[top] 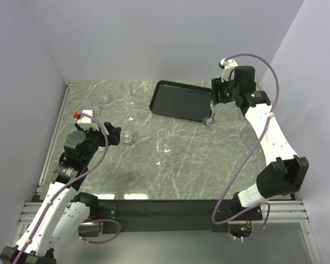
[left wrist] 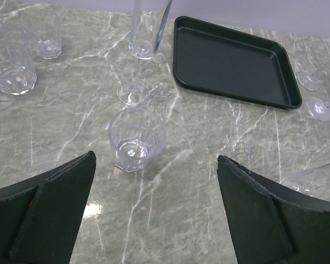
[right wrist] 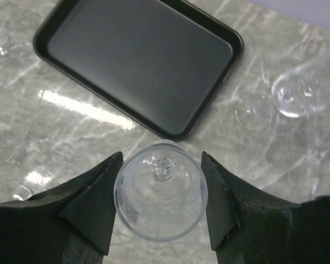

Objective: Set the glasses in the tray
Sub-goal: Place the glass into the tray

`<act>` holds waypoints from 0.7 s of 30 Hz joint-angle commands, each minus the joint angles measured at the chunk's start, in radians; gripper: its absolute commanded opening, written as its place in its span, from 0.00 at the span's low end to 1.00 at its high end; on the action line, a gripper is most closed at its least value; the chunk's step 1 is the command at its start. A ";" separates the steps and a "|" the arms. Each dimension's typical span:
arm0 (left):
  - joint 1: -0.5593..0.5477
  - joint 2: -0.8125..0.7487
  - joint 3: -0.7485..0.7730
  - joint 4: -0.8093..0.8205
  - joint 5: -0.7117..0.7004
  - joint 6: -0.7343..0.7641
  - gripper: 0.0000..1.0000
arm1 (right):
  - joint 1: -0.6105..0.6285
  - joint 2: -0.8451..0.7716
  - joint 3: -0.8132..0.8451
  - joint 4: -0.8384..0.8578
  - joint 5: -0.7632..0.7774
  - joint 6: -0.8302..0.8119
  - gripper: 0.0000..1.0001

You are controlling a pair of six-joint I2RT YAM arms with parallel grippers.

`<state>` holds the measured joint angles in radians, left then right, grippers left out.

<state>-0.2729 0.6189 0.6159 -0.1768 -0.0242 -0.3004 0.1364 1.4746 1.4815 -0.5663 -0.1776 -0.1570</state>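
Right wrist: stemmed glass in my grip, just short of the tray

My right pincer (right wrist: 161, 157) is closed in on a stemmed glass (right wrist: 160, 192), one finger against each side of the bowl, so I judge it pinched rather than merely flanked. I look straight down into it. The rim is nearest the camera and the stem and foot show through the bottom, so its long axis stands upright, at a steep angle to my wrist. Whether the foot rests on the worktop or hangs clear of it, I cannot tell.

The coming move turns on where the tray (right wrist: 137, 55) lies. It is directly ahead of this pincer and somewhat to the left, with a rounded corner just beyond the glass's rim. The glass is outside the tray, beside that corner and not over the black floor. No glass shows inside the tray. My judgement is that the glass needs a short carry forward and left over the low rim, kept upright, then lowering. The foot catching that rim is the thing to watch.

My left pincer (left wrist: 155, 157) is spread wide and holds nothing. A short tumbler (left wrist: 136, 140) stands upright on the worktop just ahead of its fingers. From there the tray is well apart, beyond the tumbler and to the right, so my right arm is much the nearer one. A tall flute (left wrist: 148, 27) stands farther back.
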 commanded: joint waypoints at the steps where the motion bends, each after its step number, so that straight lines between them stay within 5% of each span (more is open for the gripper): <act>1: -0.003 -0.011 0.028 0.040 -0.014 0.017 0.98 | 0.023 0.058 0.153 0.029 -0.010 0.014 0.26; 21: -0.003 -0.002 0.021 0.049 -0.026 0.040 0.98 | 0.120 0.650 0.831 -0.003 0.056 0.068 0.26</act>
<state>-0.2729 0.6182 0.6159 -0.1768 -0.0425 -0.2806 0.2470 2.0953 2.1998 -0.6231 -0.1417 -0.1123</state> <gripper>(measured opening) 0.984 0.626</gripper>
